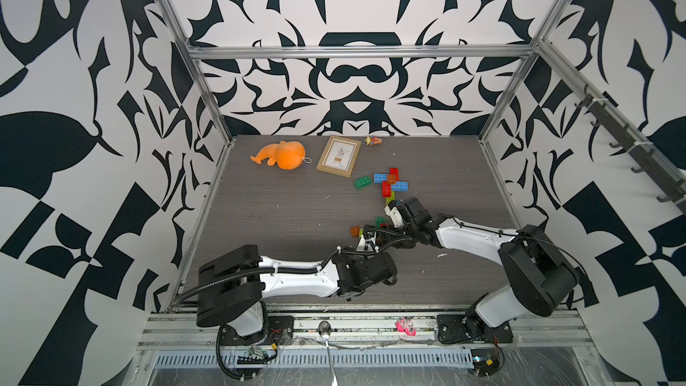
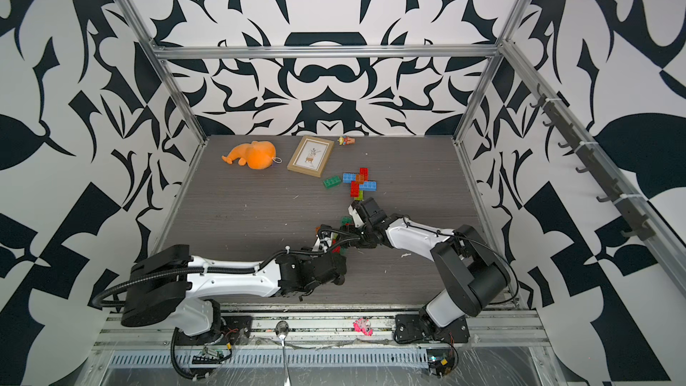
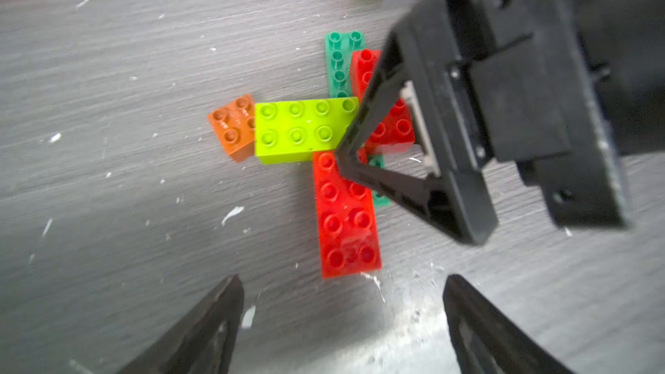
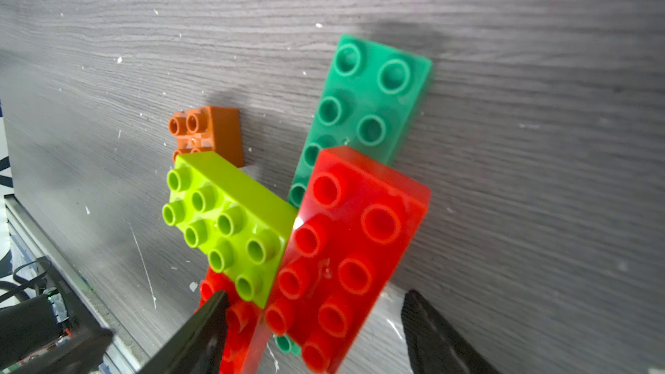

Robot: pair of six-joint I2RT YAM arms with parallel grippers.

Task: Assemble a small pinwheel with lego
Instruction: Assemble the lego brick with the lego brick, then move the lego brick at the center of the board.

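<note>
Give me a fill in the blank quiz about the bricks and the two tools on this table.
1. The square brick beside the lime brick is ____.
2. The top red brick partly covers a dark ____ brick.
3. The left tool and right tool are both ____.
Missing words: orange; green; open.

A lab robot cell (aluminium frame (image 1: 356, 51), black-and-white patterned walls (image 1: 74, 150)) enclosing a grey tabletop (image 1: 282, 217).
</note>
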